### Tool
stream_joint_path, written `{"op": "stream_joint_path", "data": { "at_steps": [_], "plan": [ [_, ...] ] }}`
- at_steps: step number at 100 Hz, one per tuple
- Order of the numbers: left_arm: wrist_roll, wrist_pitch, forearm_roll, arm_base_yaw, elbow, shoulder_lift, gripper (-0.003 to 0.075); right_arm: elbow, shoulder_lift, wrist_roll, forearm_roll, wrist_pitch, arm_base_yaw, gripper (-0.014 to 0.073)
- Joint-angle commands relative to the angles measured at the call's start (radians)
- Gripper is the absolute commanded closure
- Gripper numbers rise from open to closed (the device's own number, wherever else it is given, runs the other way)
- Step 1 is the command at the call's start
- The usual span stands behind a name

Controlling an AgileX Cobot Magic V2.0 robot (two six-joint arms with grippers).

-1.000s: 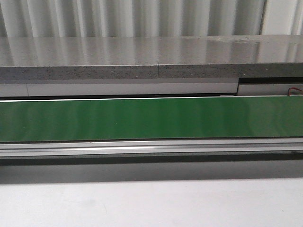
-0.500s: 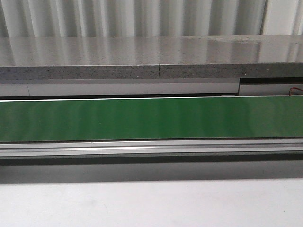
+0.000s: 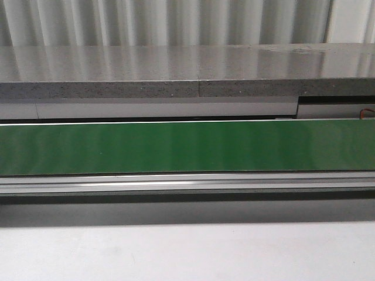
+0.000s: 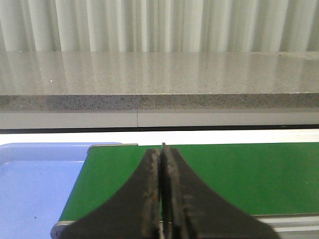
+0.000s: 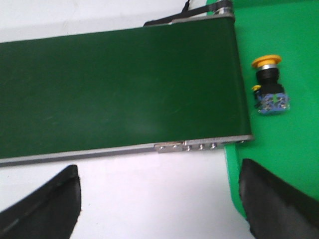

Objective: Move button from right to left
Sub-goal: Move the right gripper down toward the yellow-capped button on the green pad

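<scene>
The button (image 5: 269, 85) has a yellow cap, black collar and blue-grey body. It lies on its side on a bright green tray (image 5: 284, 45) beside the end of the green belt (image 5: 119, 84), seen only in the right wrist view. My right gripper (image 5: 159, 199) is open and empty over the white table, well short of the button. My left gripper (image 4: 161, 194) is shut and empty above the belt's other end (image 4: 224, 174). Neither gripper shows in the front view, where the belt (image 3: 187, 146) runs across.
A blue tray (image 4: 35, 184) sits beside the belt's end in the left wrist view. A grey stone ledge (image 3: 187, 73) and corrugated wall run behind the belt. White table surface (image 3: 187, 252) lies in front of the belt's metal rail (image 3: 187, 182).
The front view has shifted very slightly; nothing else has visibly changed.
</scene>
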Motion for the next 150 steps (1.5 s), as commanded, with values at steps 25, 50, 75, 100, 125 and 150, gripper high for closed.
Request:
{"op": "stream_joint_path", "data": {
  "at_steps": [25,50,75,100,125,150],
  "plan": [
    [-0.012,-0.083,-0.008,0.000,0.025,-0.034,0.0740,-0.177,0.230,-0.217,0.041,-0.065,-0.215,-0.0042],
    [-0.012,-0.083,-0.008,0.000,0.025,-0.034,0.0740,-0.236,0.428,-0.348,0.148,-0.139,-0.388,-0.0042],
    [-0.012,-0.083,-0.008,0.000,0.025,-0.034,0.0740,-0.277,0.585,-0.386,0.148,-0.212,-0.453,-0.0042],
    [-0.012,-0.083,-0.008,0.000,0.025,-0.034,0.0740,-0.277,0.717,-0.388,0.136,-0.302,-0.453,-0.0042],
    [-0.012,-0.083,-0.008,0.000,0.025,-0.034,0.0740,-0.277,0.822,-0.388,0.136,-0.359,-0.453,-0.0042],
    [-0.012,-0.083,-0.008,0.000,0.025,-0.034,0.0740,-0.277,0.904,-0.388,0.137,-0.404,-0.453,-0.0041]
  ]
}}
